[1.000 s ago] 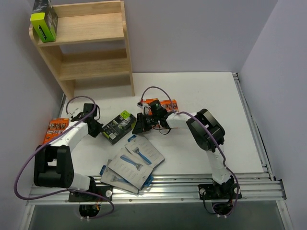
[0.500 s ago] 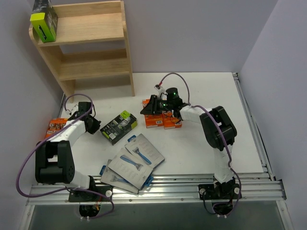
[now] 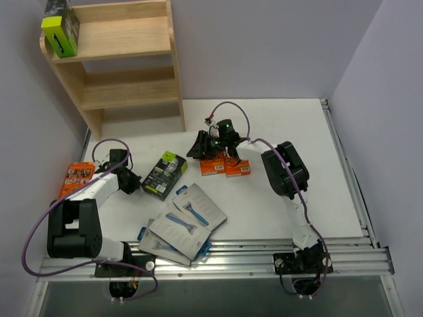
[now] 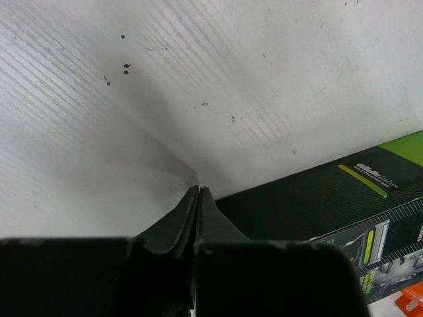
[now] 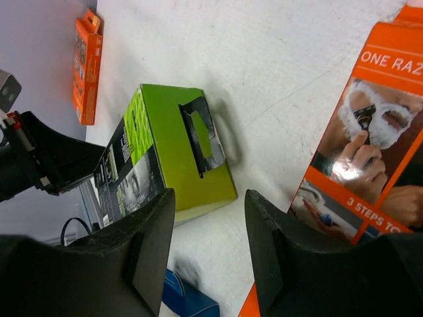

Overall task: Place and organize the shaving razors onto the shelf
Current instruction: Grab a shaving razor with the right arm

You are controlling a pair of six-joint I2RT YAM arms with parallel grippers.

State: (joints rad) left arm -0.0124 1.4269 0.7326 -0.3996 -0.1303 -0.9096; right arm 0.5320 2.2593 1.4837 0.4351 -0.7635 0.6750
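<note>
My left hand (image 4: 198,189) is clenched on nothing, its two fingers pressed flat together. The tips sit low over the desk (image 4: 165,79), right at the edge of the black box (image 4: 317,198). I cannot tell whether they touch it. That box lies flat on the desk between my two hands, with its lime-green end turned away from my left hand and toward my right.

My right hand (image 5: 210,198) is released: the fingers stand apart and nothing is between them. Through the gap I see bare desk and the lime end of the black box with its hang tab. This hand hangs at the left end of the orange packs (image 3: 225,166), which lie flat side by side on the middle of the desk, and it points toward the black box.

The grey cards (image 3: 185,223) lie in a loose, overlapping pile near the front edge, between my arm bases, with blue razors showing on them. A lone orange pack (image 3: 76,179) lies at the desk's left edge, just beside my left arm.

The shelf (image 3: 125,72) stands at the far left corner, well apart from both hands. A second box (image 3: 61,30), black with lime sides, stands on the left end of its top tier.
</note>
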